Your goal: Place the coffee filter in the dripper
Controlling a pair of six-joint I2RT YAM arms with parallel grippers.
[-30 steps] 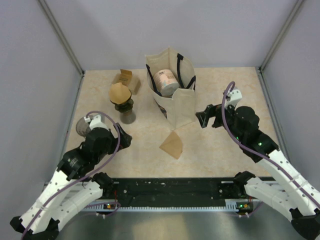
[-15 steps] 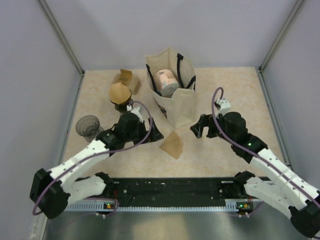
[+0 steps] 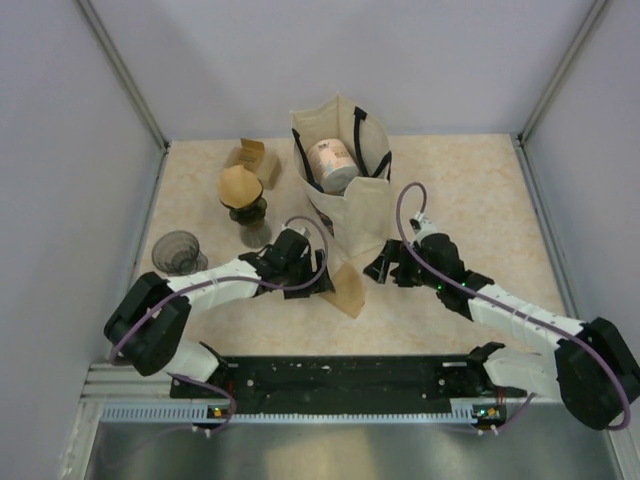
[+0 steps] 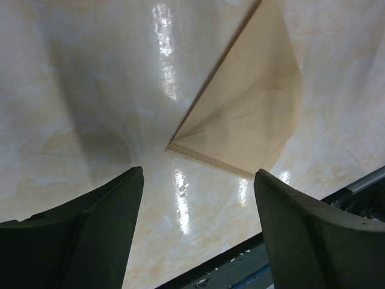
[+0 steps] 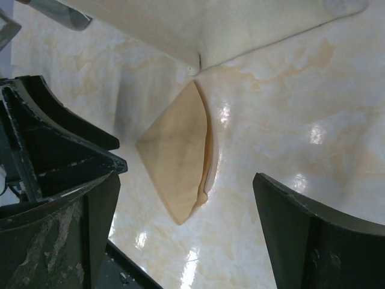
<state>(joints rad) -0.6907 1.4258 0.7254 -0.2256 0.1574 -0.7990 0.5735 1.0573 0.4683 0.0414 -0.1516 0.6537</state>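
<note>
We see left gripper [image 4: 197, 180] fingers spread, coffee filter [image 4: 240, 120] flat on table [image 3: 450, 190] just ahead. Right gripper [image 5: 186, 177] likewise apart, facing filter from opposite side. Dripper [image 3: 246, 210] well behind left gripper.

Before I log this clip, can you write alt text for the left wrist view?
A folded brown paper coffee filter lies flat on a glossy beige table, its crimped seam facing the camera. The left gripper is open, its two dark fingers framing the bottom of the view, not touching the filter.
</note>
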